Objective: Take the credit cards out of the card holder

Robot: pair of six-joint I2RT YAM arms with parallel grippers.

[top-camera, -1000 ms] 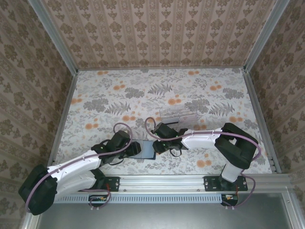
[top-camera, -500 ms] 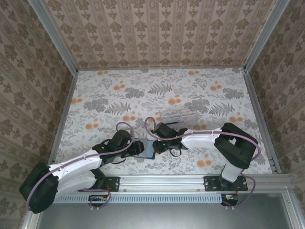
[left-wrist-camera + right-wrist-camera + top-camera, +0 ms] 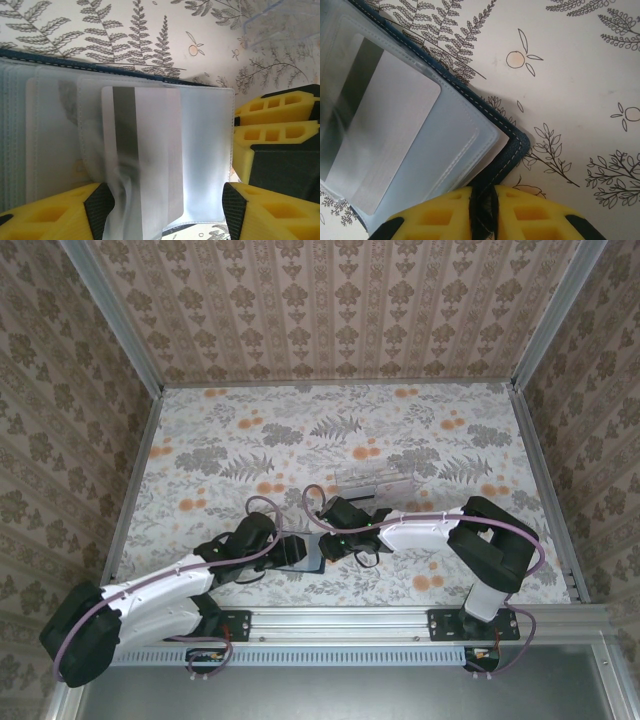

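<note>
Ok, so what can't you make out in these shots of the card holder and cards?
- Top external: the left gripper and right gripper cover most of the card holder; the cards are too small to count.
- Left wrist: the lower edge of the striped credit card is blurred; the frame's left edge cuts off the card holder.
- Right wrist: the bottom edge cuts off the right gripper.

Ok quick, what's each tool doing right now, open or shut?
Left tool: open, with a card between its fingers.
Right tool: partly open, at the wallet's edge.
</note>
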